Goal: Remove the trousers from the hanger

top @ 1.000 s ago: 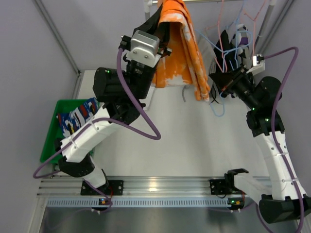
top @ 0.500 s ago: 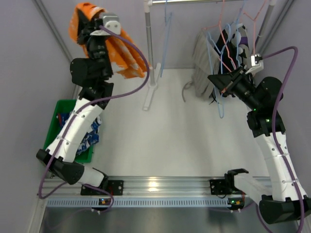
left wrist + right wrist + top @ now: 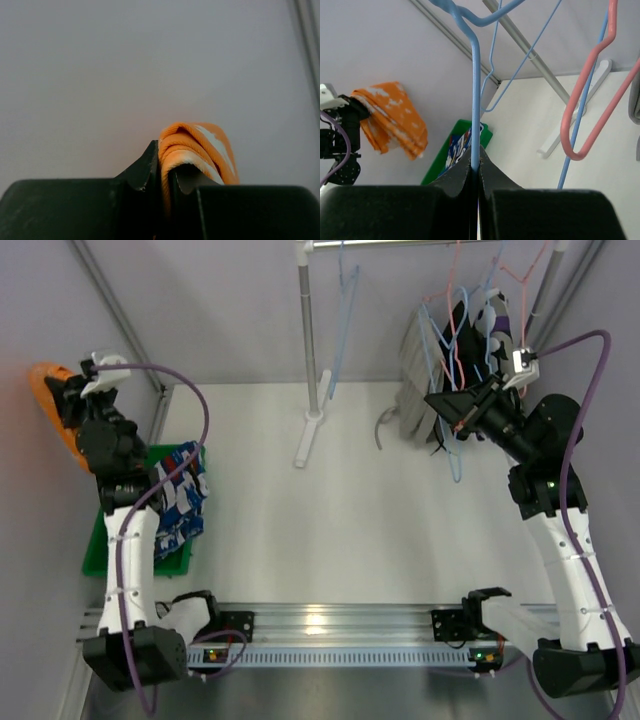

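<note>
My left gripper [image 3: 165,161] is shut on a fold of the orange trousers [image 3: 200,145], which bunch up over its fingertips. From the top camera that gripper [image 3: 64,396] is raised at the far left, against the wall, with the orange trousers [image 3: 50,410] beyond the green bin [image 3: 100,545]. Blue patterned trousers [image 3: 182,496] lie in the bin. Grey trousers [image 3: 412,380] hang at the right of the rack. My right gripper [image 3: 476,167] is shut on the thin bar of a blue hanger [image 3: 475,95], seen from above at the rack's right [image 3: 458,412].
The rack's upright pole [image 3: 311,330] and its foot [image 3: 307,445] stand at the table's back middle. An empty blue hanger [image 3: 338,335] hangs beside the pole. Pink hangers [image 3: 582,110] and more blue ones crowd around my right gripper. Purple cables loop off both arms.
My left arm has swung from the rack far to the left, carrying the orange trousers off the hanger to the wall beyond the bin. The right arm has held still.
</note>
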